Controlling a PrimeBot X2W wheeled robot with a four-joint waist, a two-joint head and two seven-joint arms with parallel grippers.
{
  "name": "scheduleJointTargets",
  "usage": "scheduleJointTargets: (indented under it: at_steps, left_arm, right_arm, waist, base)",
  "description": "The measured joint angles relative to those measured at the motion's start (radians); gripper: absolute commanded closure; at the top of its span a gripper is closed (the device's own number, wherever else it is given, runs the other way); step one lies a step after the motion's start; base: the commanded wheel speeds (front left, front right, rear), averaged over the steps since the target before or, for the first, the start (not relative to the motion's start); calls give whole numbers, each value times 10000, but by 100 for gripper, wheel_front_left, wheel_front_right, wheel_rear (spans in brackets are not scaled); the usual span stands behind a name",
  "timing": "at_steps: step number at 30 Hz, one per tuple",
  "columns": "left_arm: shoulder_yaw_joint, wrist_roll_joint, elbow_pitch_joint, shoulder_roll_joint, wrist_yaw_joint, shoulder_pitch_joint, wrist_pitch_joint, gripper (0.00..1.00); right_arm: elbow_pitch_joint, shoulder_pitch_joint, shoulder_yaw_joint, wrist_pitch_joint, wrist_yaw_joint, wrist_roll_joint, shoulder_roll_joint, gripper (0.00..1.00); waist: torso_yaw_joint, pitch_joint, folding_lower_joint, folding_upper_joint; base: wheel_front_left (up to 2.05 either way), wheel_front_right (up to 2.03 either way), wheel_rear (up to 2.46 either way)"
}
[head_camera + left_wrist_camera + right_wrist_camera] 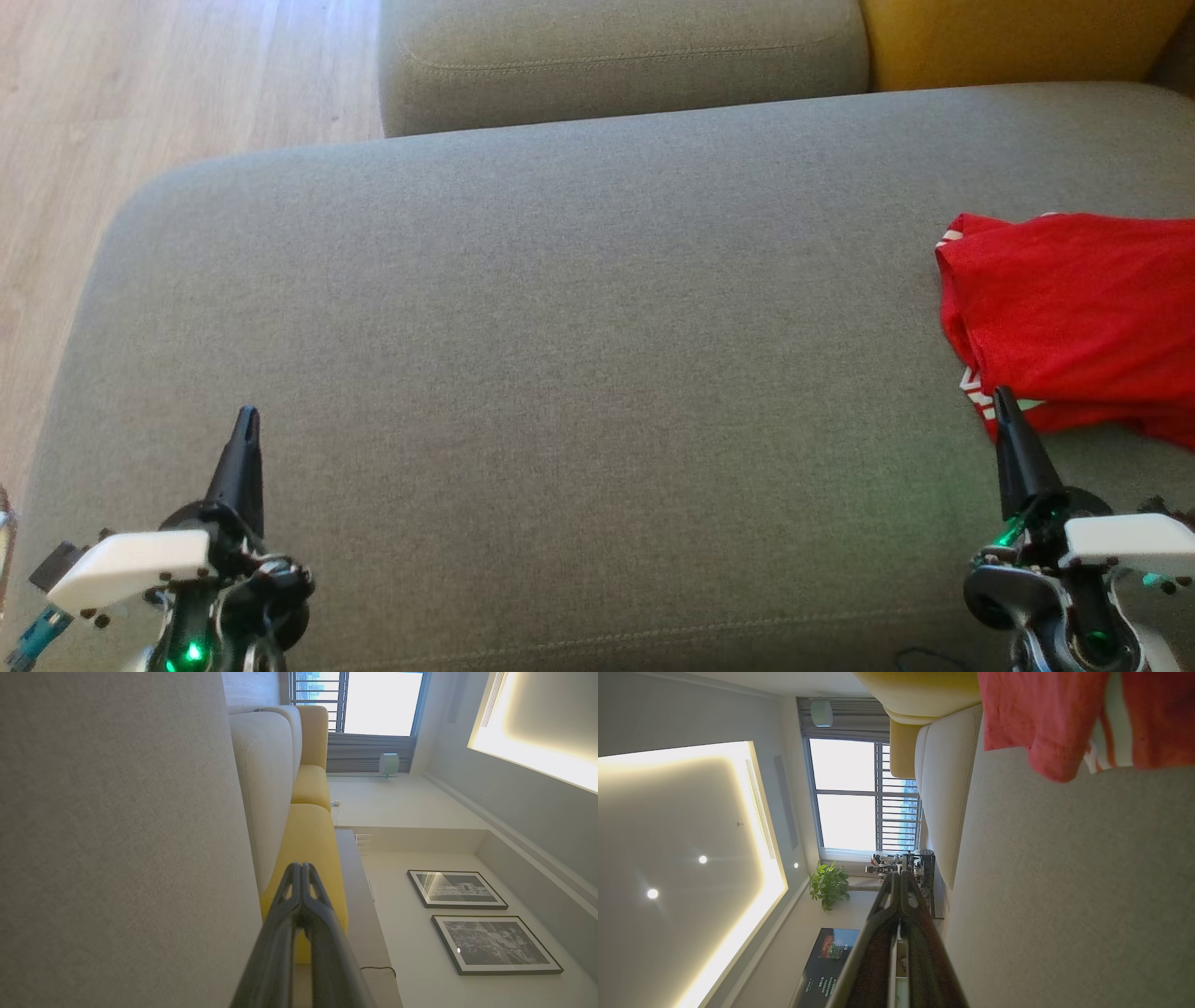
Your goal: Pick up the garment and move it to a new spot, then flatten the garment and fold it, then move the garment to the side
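1. Room (seen from the wrist views): a pale living space with a tall window (845,798), a potted plant (829,884) and two framed pictures (455,889). A light wood floor (140,84) lies to the left of the sofa.
2. Sofa seat (560,327): broad, grey, finely woven and flat, most of it bare. Probably some give under pressure, and enough nap to drag on cloth. A grey back cushion (616,56) and a yellow cushion (1008,37) sit behind it.
3. Garment (1074,308): red with white trim, lying rumpled on the seat at the far right, partly cut off by the head view's edge. It looks like thin, limp, light knit that will sag and bunch (nothing to break). The best hold is probably the near left hem, where the folded layers stack thick enough to pinch.
4. Right gripper (1004,397): jaws pressed together and empty, the tip above the garment's near left corner. Contact cannot be told.
5. Left gripper (246,420): jaws pressed together and empty, over bare seat well away from the garment.
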Motion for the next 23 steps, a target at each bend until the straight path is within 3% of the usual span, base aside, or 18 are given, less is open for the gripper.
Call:
scheduleJointTargets:
  at_steps: [23]
  left_arm:
    - [48, 4, 0, -42, 0, 0, 46, 100]
  right_arm:
    - [0, 0, -44, 75, -2, -15, 2, 100]
  waist:
    - [0, -1, 0, 0]
  base:
    - [0, 0, 0]
